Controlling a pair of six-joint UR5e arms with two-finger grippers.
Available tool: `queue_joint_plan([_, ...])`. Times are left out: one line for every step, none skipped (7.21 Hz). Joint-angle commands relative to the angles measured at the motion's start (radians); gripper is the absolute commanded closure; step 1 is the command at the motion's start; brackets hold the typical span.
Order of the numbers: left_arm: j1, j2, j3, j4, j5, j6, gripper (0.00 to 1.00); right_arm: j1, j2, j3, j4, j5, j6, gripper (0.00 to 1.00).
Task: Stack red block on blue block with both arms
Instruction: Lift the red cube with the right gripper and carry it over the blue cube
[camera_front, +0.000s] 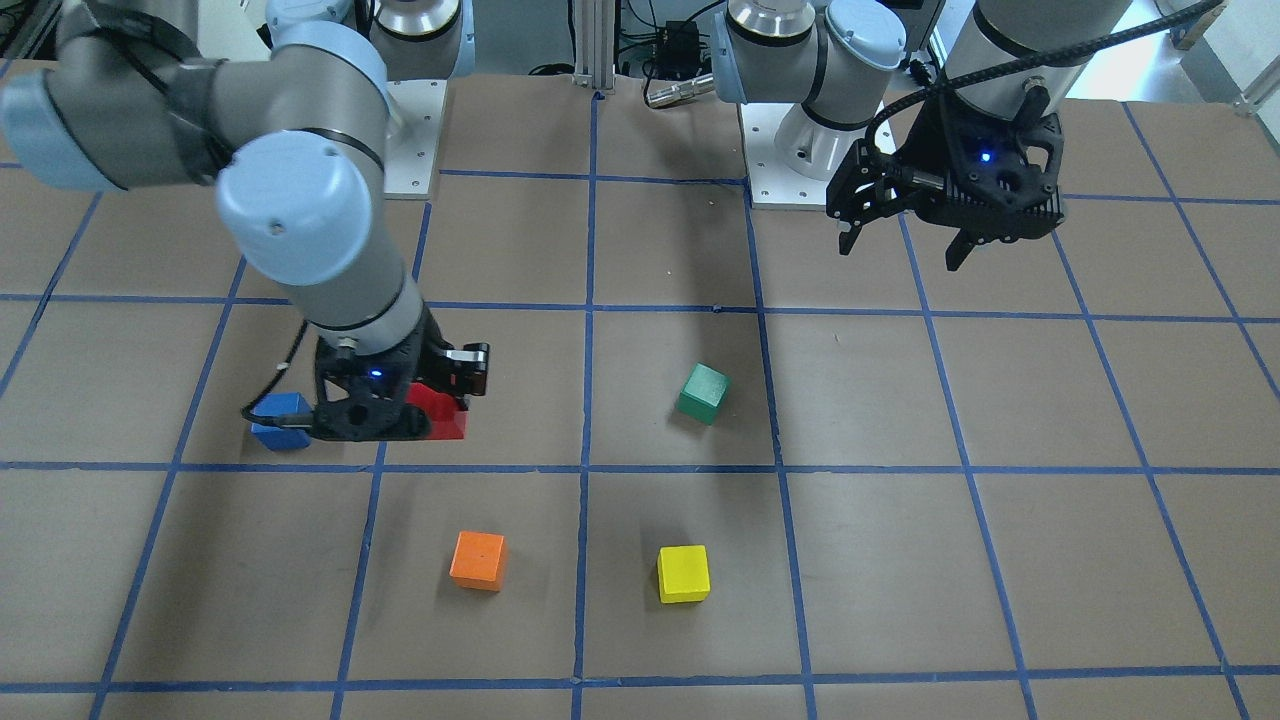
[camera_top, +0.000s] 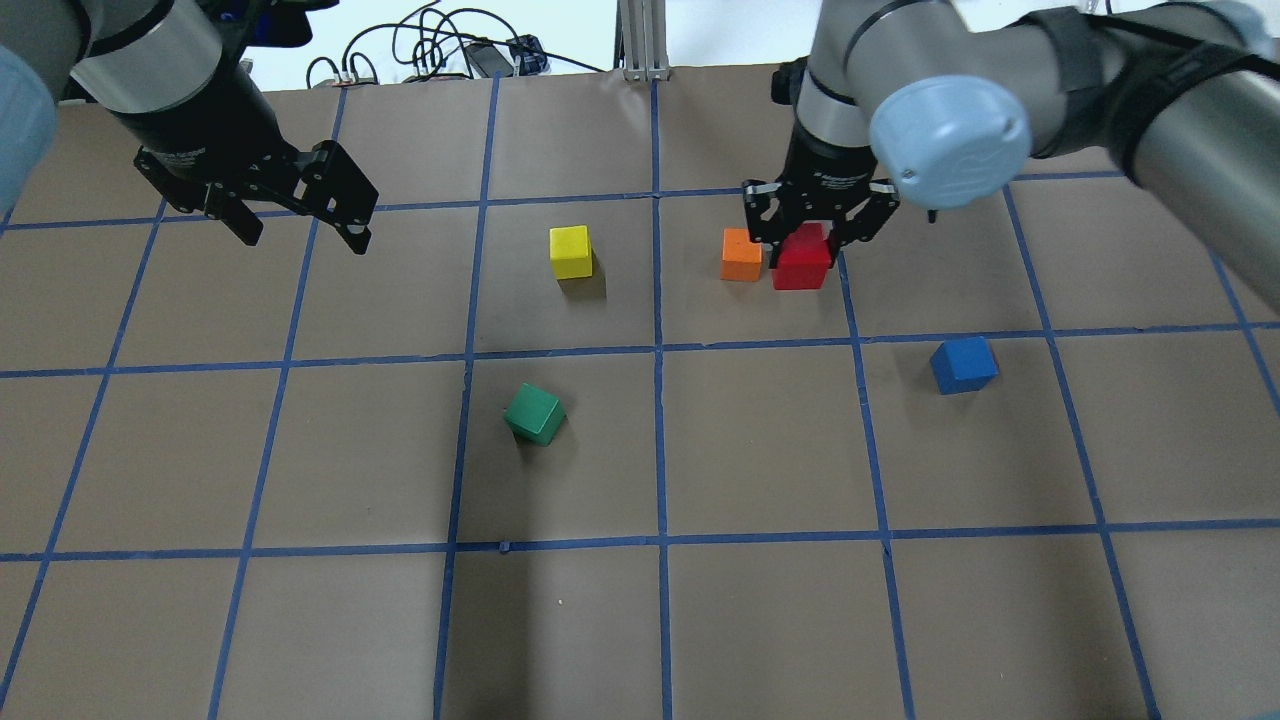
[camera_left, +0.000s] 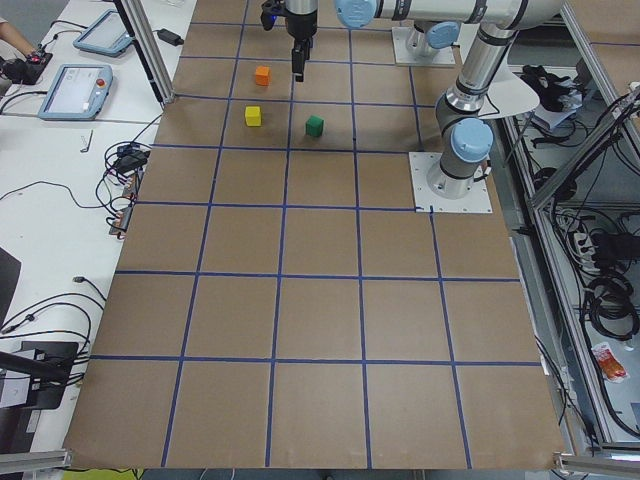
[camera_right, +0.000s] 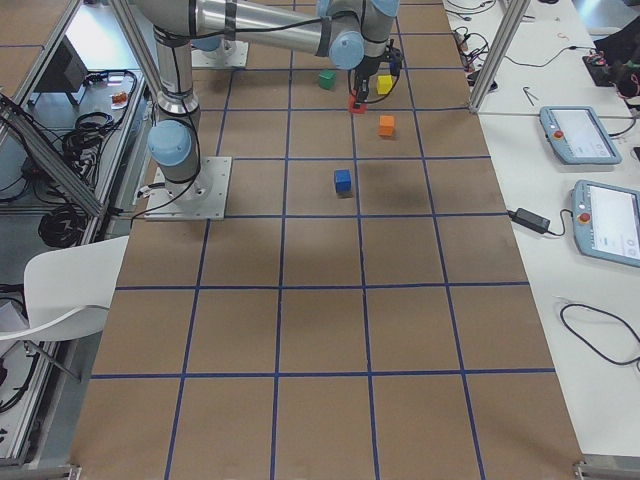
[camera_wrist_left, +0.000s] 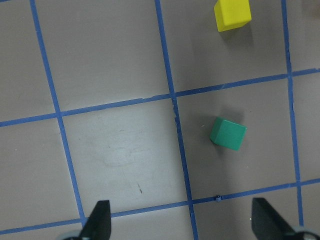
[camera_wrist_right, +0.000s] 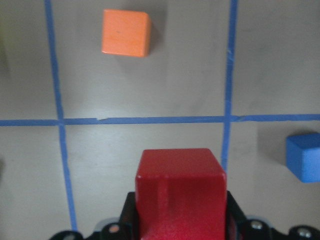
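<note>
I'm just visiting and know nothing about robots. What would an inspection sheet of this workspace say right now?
Surface: brown table gridded with blue tape; no spills seen.
Job's things: red block clamped in the right tool, apparently raised; blue block on the table, nothing on it.
Clutter: orange block, yellow block, green block, each standing alone.
Tools: right tool shut on the red block; left tool open and empty.
Cables: black cable by the left tool; wires beyond the table's far edge.
Surroundings: control tablets beside the table; white chair.
</note>
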Motion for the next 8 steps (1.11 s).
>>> queue_joint_plan([0.000, -0.003, 0.000, 0.000, -0.002, -0.002, 0.00, -0.089, -0.029, 0.056, 0.037, -0.047, -0.078, 1.00])
queue_joint_plan([0.000, -0.007, 0.003, 0.000, -0.002, -0.029, 0.00, -0.142, -0.029, 0.105, -0.028, -0.047, -0.198, 1.00])
queue_joint_plan([0.000, -0.009, 0.003, 0.000, -0.003, -0.038, 0.00, -0.194, -0.031, 0.171, -0.085, -0.044, -0.251, 1.00])
queue_joint_plan([-0.002, -0.009, 0.003, 0.000, -0.005, -0.040, 0.00, -0.218, -0.034, 0.240, -0.186, -0.045, -0.330, 1.00])
queue_joint_plan([-0.002, -0.012, 0.006, 0.002, -0.005, -0.040, 0.00, -0.218, -0.040, 0.294, -0.307, -0.045, -0.355, 1.00])
queue_joint_plan([-0.002, -0.015, 0.008, 0.002, -0.003, -0.040, 0.00, -0.225, -0.043, 0.335, -0.351, -0.045, -0.413, 1.00])
queue_joint_plan([-0.006, -0.015, 0.009, 0.002, -0.002, -0.037, 0.00, -0.248, -0.043, 0.364, -0.413, -0.042, -0.441, 1.00])
queue_joint_plan([-0.006, -0.015, 0.009, 0.002, -0.002, -0.037, 0.00, -0.270, -0.043, 0.389, -0.429, -0.033, -0.480, 1.00])
